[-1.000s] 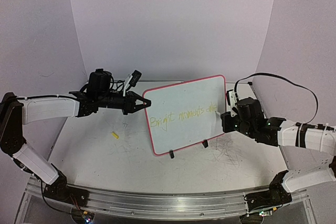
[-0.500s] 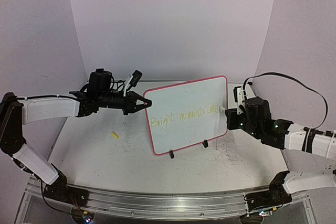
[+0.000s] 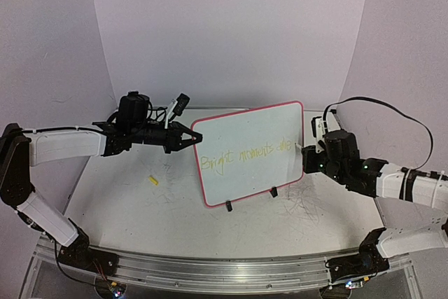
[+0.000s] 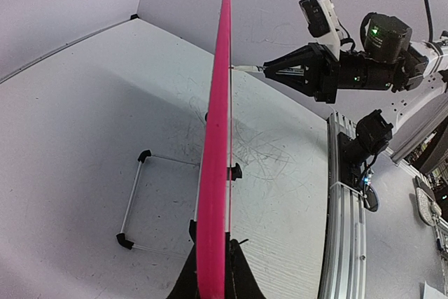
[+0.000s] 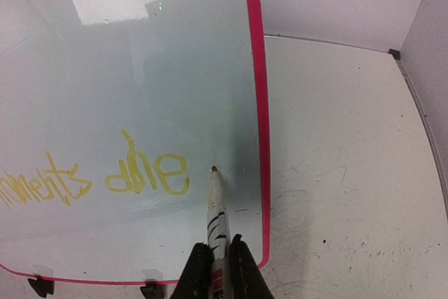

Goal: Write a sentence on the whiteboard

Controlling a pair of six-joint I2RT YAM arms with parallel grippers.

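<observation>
The whiteboard (image 3: 248, 127) stands tilted on the table, white with a pink-red rim. Yellow writing (image 3: 245, 153) on it reads "Bright moments ahe". My left gripper (image 3: 192, 138) is shut on the board's left edge. In the left wrist view the board (image 4: 217, 138) shows edge-on between my fingers (image 4: 241, 274). My right gripper (image 3: 306, 150) is shut on a white marker (image 5: 217, 208). The marker's tip is at the board's face (image 5: 140, 47), just right of the last "e" (image 5: 171, 173), near the right rim.
A small yellow cap (image 3: 152, 180) lies on the table left of the board. Black clips (image 3: 228, 206) hold the board's lower edge. A wire stand frame (image 4: 136, 201) lies behind it. Grey scribbles (image 3: 308, 208) mark the table. An aluminium rail (image 3: 210, 267) runs along the near edge.
</observation>
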